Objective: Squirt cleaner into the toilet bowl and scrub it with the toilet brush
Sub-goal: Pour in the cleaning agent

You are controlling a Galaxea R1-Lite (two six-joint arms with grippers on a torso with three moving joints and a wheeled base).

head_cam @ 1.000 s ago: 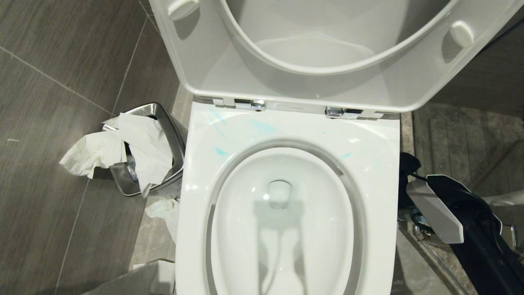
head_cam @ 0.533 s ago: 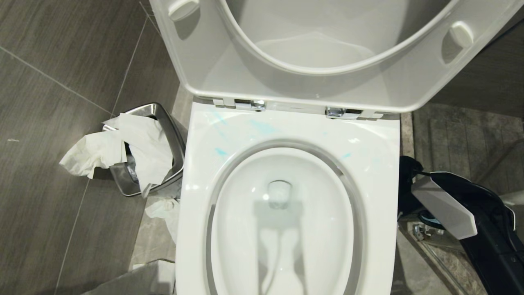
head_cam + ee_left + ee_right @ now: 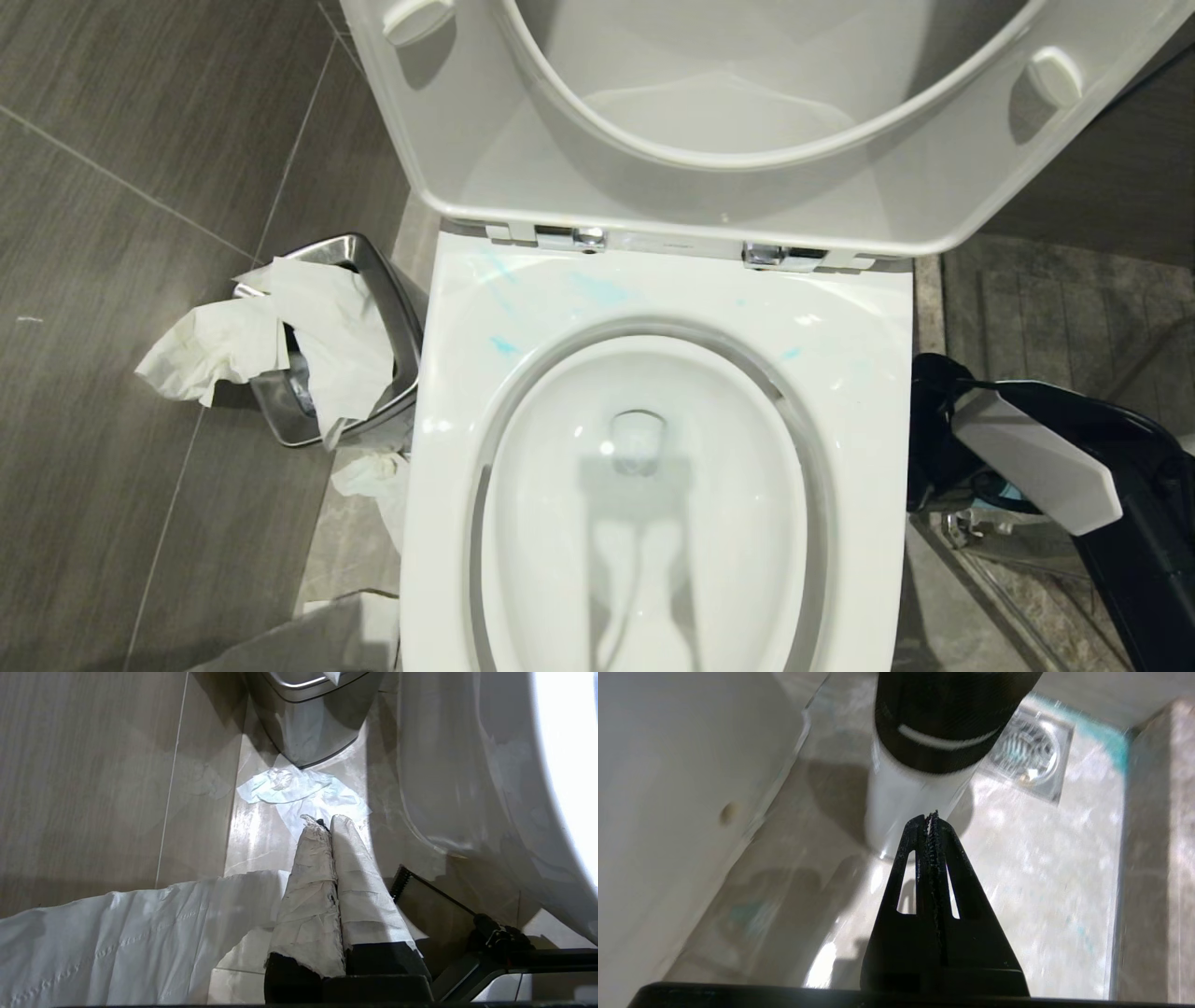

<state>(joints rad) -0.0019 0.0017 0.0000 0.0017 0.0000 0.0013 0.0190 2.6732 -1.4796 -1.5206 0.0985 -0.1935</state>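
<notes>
Right gripper (image 3: 930, 817) is seen low beside the right flank of the toilet bowl (image 3: 868, 392), over the wet floor; jaws are pressed together, nothing between them. In the head view only the arm's white-and-black forearm (image 3: 1032, 462) is shown, just right of the bowl rim.

Directly ahead of the closed tips, a white cylinder with a black upper band (image 3: 920, 765) is stood upright on the floor, next to a steel floor drain (image 3: 1029, 756). What it is cannot be told: possibly the cleaner bottle or the brush stand. No toilet brush is identifiable in any view.

Key relation: the cylinder lies just beyond the fingertips, long axis vertical, on the right side of the bowl. So the right arm is judged the nearer one by far. For any pick, the jaws would have to be opened first and brought around the body from the side.

Left gripper (image 3: 327, 823) is parked low on the bowl's left side, paper-wrapped fingers closed together, pointed at crumpled tissue (image 3: 299, 791) and the steel bin (image 3: 308, 718).

Cleaner (image 3: 504, 345) is seen as turquoise smears on the back rim and on the floor; the bowl interior looks unscrubbed.
</notes>
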